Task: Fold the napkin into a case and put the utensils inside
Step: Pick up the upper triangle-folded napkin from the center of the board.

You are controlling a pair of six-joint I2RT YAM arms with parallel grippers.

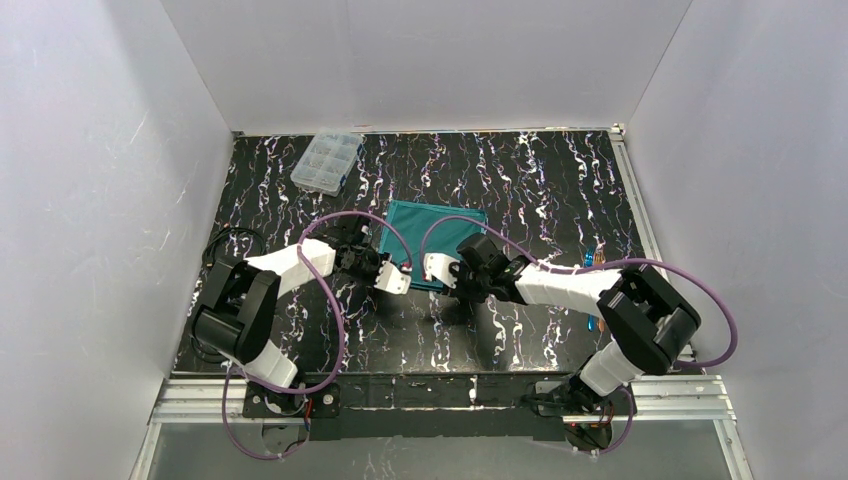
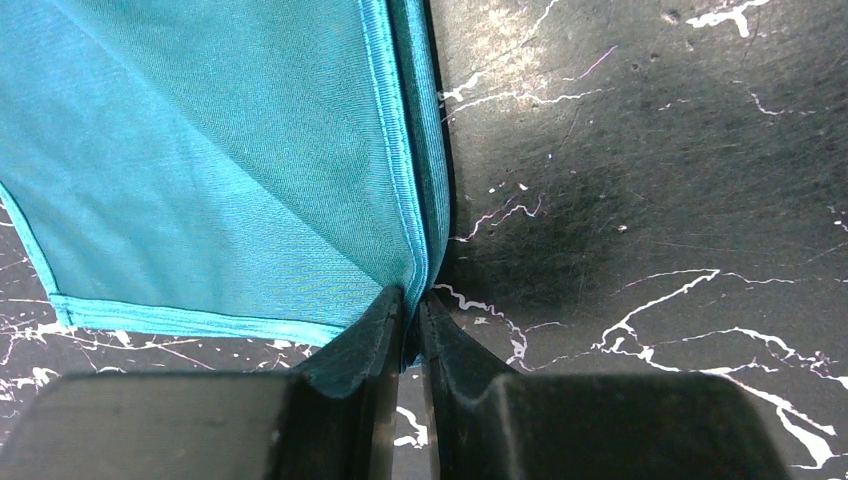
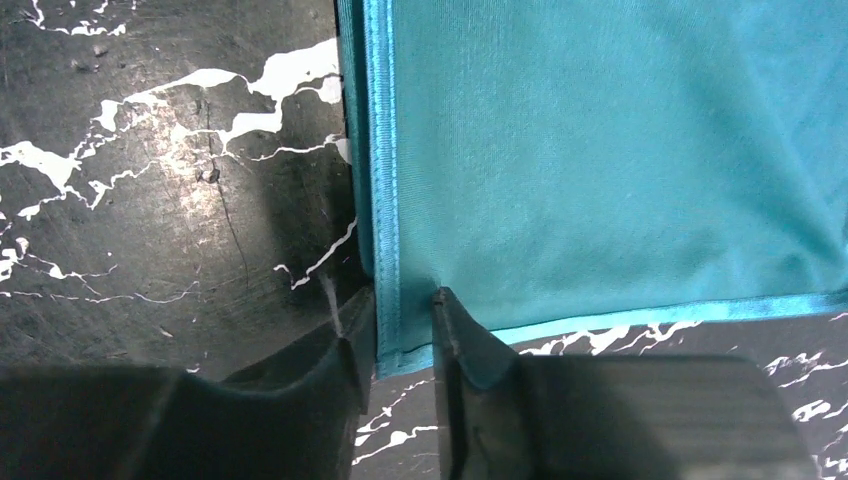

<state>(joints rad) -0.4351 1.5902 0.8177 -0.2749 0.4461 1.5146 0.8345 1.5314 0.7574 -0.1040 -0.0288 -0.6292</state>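
Our left hand pinches a napkin corner, our right hand, half spread, straddles another; next, squeeze and fold.

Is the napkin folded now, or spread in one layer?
Folded, it seems: at the napkin corners, both wrist views show a second cloth layer peeking out beside the top one. How many folds, cannot tell.

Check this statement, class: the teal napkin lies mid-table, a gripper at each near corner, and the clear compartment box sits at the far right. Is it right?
Not quite. The clear compartment box sits at the far left, as the top view shows. The napkin does lie mid-table, with the left gripper and right gripper at its near corners.
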